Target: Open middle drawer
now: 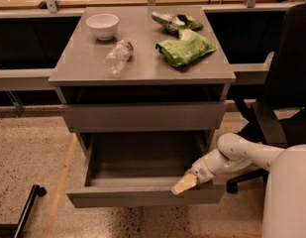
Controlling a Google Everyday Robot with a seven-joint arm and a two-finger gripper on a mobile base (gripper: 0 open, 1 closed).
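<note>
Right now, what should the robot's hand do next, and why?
Probably keep pulling the middle drawer further open. The drawer already looks pulled well out, with its grey inside showing, and the gripper rests on the right end of its front edge, so it can keep pulling.

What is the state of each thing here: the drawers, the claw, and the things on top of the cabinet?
middle drawer, open, nothing seen inside
top drawer, shut
claw, at the middle drawer's front edge, right side
bowl, upright
bottle, lying on its side
large green bag, lying flat
small green bag, lying flat
</note>
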